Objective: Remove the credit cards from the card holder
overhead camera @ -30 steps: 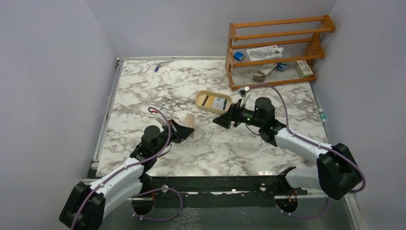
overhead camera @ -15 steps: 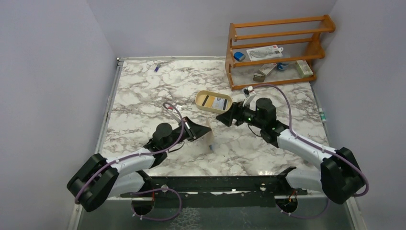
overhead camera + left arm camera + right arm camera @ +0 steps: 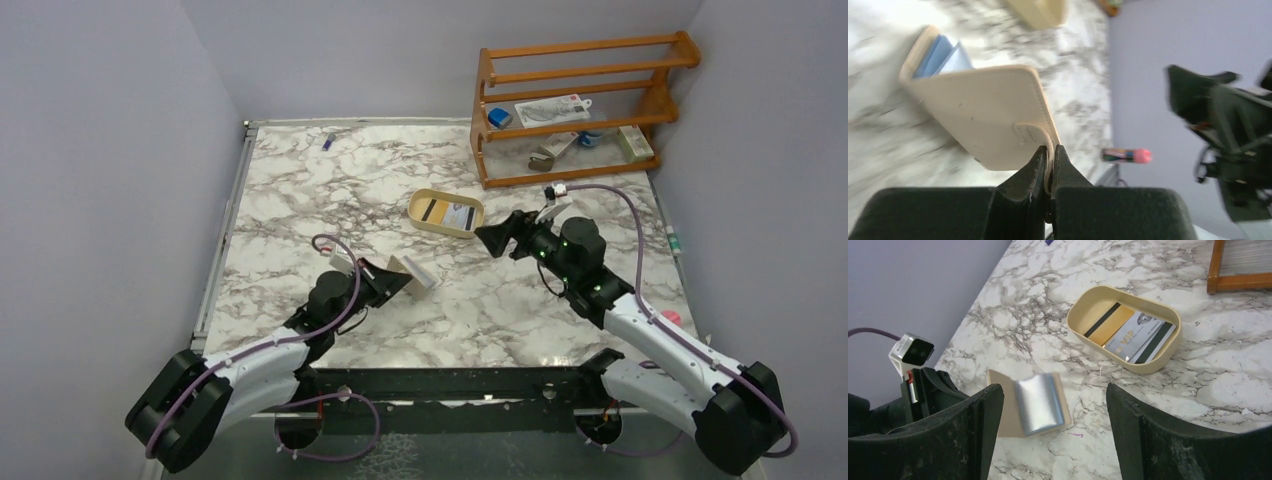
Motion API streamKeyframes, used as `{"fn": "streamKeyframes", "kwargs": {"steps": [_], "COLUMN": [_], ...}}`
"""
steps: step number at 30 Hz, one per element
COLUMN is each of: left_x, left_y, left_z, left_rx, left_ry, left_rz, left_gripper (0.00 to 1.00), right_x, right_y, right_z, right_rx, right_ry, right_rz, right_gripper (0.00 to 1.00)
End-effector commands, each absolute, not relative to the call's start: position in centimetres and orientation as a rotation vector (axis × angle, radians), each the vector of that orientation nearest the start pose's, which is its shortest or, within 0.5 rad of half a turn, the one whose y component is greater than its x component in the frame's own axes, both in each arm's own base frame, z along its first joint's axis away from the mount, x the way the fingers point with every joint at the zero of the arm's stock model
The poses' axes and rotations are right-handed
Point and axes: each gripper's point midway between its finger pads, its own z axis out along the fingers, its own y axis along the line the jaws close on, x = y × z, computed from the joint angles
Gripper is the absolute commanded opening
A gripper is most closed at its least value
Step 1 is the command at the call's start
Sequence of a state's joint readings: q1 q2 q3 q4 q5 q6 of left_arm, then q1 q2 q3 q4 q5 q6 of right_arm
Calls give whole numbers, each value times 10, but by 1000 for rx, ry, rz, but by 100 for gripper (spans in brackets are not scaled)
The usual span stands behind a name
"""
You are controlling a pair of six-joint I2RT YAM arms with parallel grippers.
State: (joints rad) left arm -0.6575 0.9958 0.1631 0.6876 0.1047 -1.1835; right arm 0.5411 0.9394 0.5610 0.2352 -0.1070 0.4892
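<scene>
- The left gripper [image 3: 1049, 154] is pinched tight on the snap tab of the small, flat, tan-beige folding card holder [image 3: 983, 112], its two black fingers [image 3: 1024, 175] pressed together with only the tab between them.
- The card holder [image 3: 408, 270] sits left of the middle of the grey-veined white marble table [image 3: 300, 200], tilted, with its far end low over the marble (whether it touches there I cannot tell).
- Thin pale blue and whitish plastic sleeves show between the holder's covers; from the right wrist they look glossy grey [image 3: 1037, 402] against the tan leather.
- The right gripper [image 3: 492, 238] hangs spread wide and holds nothing, well apart from the holder and just beside the oval tan tray [image 3: 413, 212].
- In that tray [image 3: 1148, 367] lie a gold card [image 3: 1108, 325] with a black stripe and a whitish VIP card [image 3: 1140, 337], overlapping.
- An orange-brown wooden rack [image 3: 570, 105] stands at the far right corner.
</scene>
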Motion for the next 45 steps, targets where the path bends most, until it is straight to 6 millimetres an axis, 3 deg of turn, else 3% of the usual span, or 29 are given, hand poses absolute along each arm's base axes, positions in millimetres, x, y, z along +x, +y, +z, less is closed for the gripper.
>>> {"fn": "streamKeyframes", "kwargs": {"steps": [1,8,12,14,15,17,19,20,26,31,34,38,41,45], "left_x": [213,184,173,172,171,170,169,169,175,195,207,212,214,215], "left_y": [-201,-167,-147,-140,-137,-135,-135,-135,-123,-124,-118,-110,-117,-120], "left_z": [64,6,-1,3,4,7,10,10,16,59,83,79,75,71], "left_rx": [-575,-711,-802,-856,-876,-890,-890,-889,-891,-778,-735,-770,-786,-792], "left_ry": [2087,2312,2309,2268,2252,2228,2211,2209,2205,2141,2107,2139,2150,2145], "left_rz": [-1098,-833,-755,-759,-763,-784,-808,-809,-698,-653,-582,-467,-491,-514], "left_gripper": [0,7,3,7,15,44,92,98,99,99,99,98,90,67], "right_x": [281,266,255,248,246,246,248,249,253,261,274,287,288,286], "right_y": [208,244,262,269,272,276,280,283,301,320,326,329,337,347], "right_z": [188,174,166,164,162,155,149,146,138,129,112,90,77,69], "right_rx": [-125,-315,-448,-505,-523,-549,-562,-570,-610,-617,-584,-530,-558,-596], "right_ry": [1866,1912,1907,1900,1910,1940,1964,1974,2002,2045,2106,2177,2203,2208], "right_rz": [788,970,1077,1130,1147,1154,1141,1138,1135,1098,1003,963,991,1055], "right_gripper": [80,81,81,81,81,80,80,80,80,77,77,77,74,66]}}
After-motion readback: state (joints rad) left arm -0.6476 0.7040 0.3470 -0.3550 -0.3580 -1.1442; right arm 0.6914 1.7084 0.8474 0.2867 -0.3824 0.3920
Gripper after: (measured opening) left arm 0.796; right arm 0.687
